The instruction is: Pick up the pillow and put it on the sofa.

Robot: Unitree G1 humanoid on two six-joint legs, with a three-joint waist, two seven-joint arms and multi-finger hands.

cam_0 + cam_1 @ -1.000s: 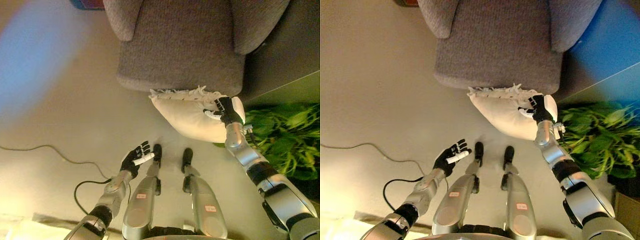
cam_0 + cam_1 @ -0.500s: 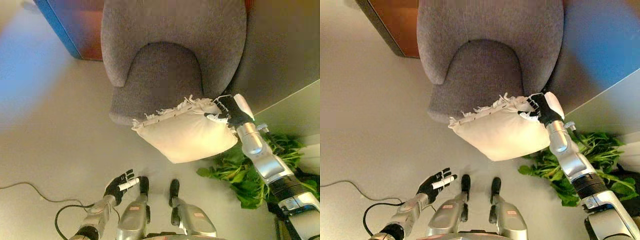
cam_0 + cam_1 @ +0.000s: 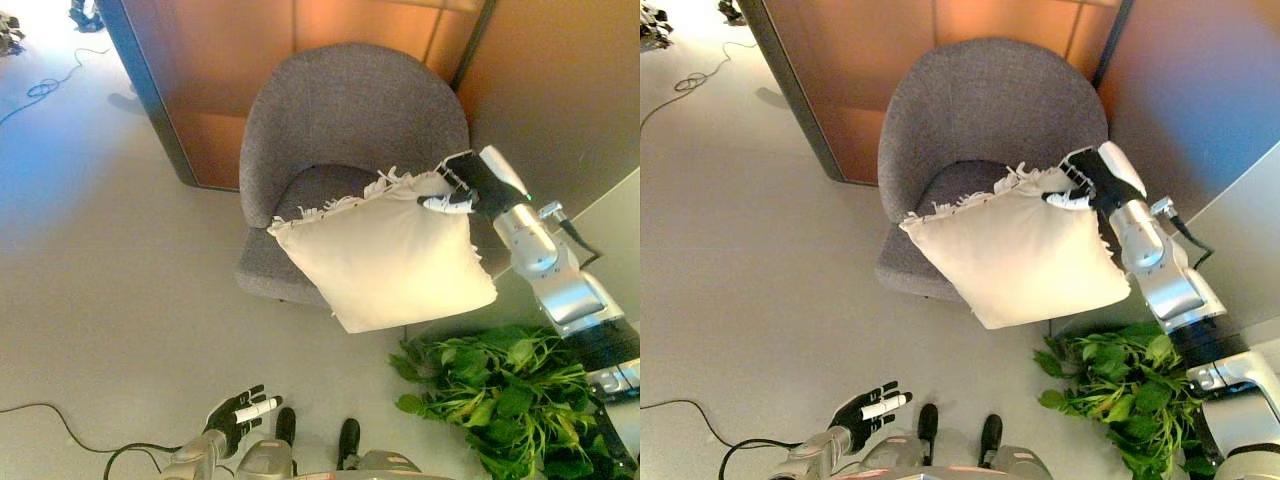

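A cream pillow [image 3: 385, 255] with a fringed top edge hangs in the air in front of the grey armchair [image 3: 345, 125], covering part of its seat. My right hand [image 3: 462, 185] is shut on the pillow's upper right corner and holds it up. The pillow also shows in the right eye view [image 3: 1015, 250], with the right hand [image 3: 1087, 180] at its corner. My left hand [image 3: 237, 413] is low at the bottom of the view, fingers spread, holding nothing.
A green leafy plant [image 3: 500, 395] stands at the lower right, below the pillow. An orange-brown wall panel [image 3: 230, 60] with a dark post [image 3: 150, 95] runs behind the chair. Pale floor [image 3: 100, 290] lies to the left.
The camera has tilted up, so the whole chair and the wall now show. My right hand has lifted the pillow higher, in front of the seat. The left hand has barely moved, but shows nearer the bottom edge of the view.
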